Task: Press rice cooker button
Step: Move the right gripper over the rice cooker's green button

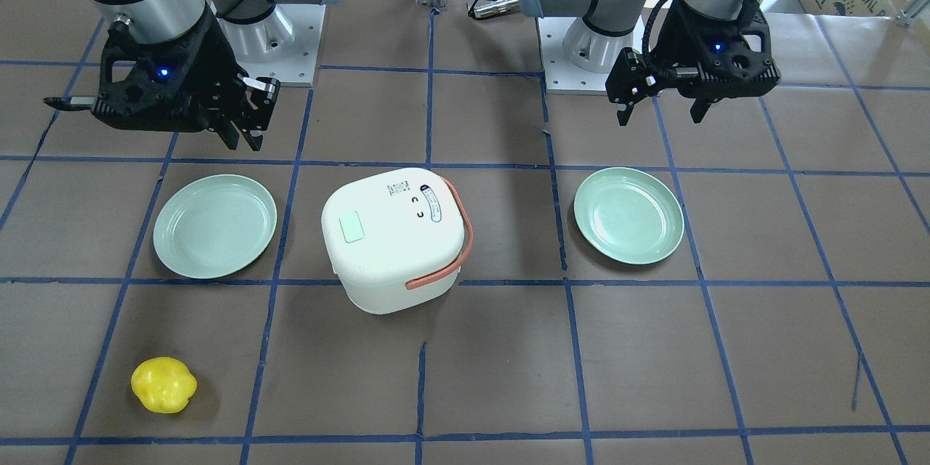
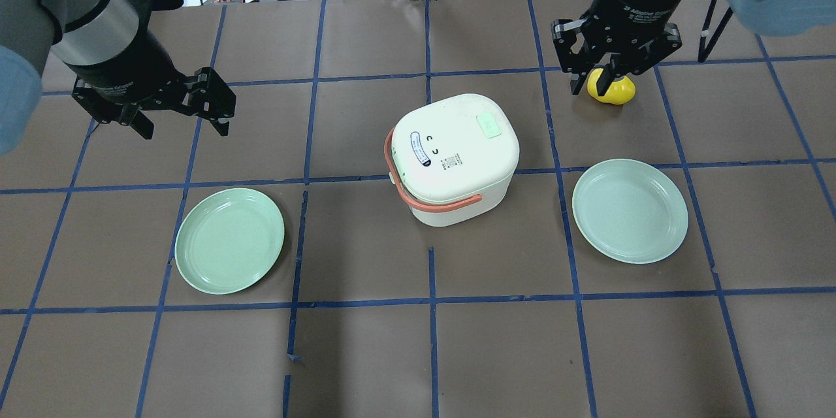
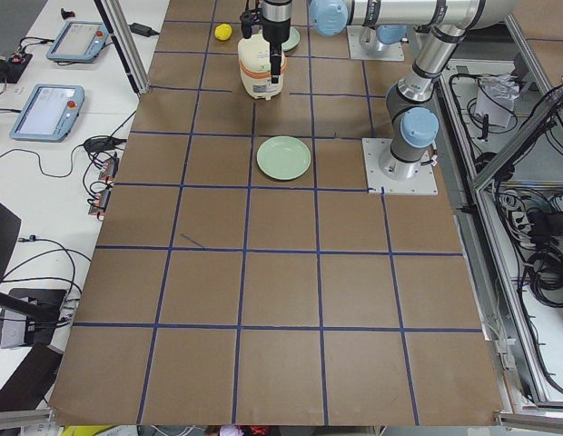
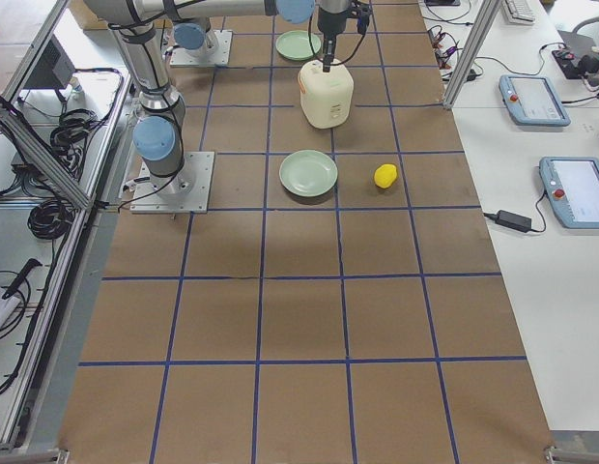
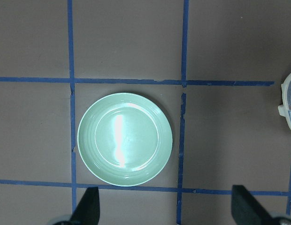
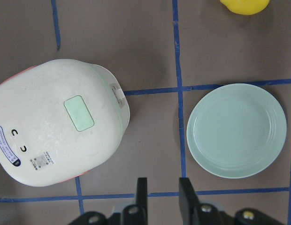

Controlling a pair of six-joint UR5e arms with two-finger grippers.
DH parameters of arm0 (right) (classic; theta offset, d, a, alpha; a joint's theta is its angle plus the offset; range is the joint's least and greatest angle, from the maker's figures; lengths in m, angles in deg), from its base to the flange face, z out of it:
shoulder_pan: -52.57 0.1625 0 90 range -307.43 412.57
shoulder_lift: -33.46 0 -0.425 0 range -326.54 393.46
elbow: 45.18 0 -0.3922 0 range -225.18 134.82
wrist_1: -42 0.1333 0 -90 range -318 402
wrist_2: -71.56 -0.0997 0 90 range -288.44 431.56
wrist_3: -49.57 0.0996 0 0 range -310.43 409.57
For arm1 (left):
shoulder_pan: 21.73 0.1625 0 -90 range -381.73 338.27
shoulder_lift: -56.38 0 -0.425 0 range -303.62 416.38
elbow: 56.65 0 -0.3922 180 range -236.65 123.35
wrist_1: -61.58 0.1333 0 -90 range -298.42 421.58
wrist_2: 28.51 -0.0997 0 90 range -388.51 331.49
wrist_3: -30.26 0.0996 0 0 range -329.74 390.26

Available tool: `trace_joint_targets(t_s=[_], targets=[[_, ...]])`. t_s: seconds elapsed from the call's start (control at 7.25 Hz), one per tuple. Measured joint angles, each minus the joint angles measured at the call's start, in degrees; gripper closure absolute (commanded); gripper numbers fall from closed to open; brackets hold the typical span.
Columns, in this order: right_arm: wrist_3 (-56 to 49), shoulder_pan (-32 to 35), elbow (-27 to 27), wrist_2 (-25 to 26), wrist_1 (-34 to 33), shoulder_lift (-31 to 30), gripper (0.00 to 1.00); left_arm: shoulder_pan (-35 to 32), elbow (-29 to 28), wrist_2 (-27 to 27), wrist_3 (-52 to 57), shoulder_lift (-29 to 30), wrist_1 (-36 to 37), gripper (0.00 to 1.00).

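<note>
The white rice cooker (image 1: 392, 240) stands mid-table with its lid shut and its salmon-orange handle down. It also shows in the overhead view (image 2: 457, 157) and the right wrist view (image 6: 56, 126). A mint-green rectangular pad (image 6: 79, 113) sits on the lid, and a small latch (image 6: 118, 95) on its front edge. My right gripper (image 1: 243, 136) hangs high, on the robot's side of the cooker. Its jaws are partly closed and empty (image 6: 163, 183). My left gripper (image 1: 661, 115) hangs high on the other side, wide open and empty (image 5: 166, 206).
A mint-green plate (image 1: 214, 225) lies on the cooker's right-arm side, another plate (image 1: 628, 214) on its left-arm side under the left wrist camera (image 5: 124, 139). A yellow toy fruit (image 1: 163, 385) lies far out beyond the right plate. Blue tape grids the brown table.
</note>
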Motion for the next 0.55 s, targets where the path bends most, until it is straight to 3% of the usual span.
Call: trace_joint_targets(t_s=[0.55], targets=[[0.0,4.02,-0.08,-2.51,-6.54,5.95,0.91,0.0,0.0,0.0,0.0,-0.02,0.03,0.0]])
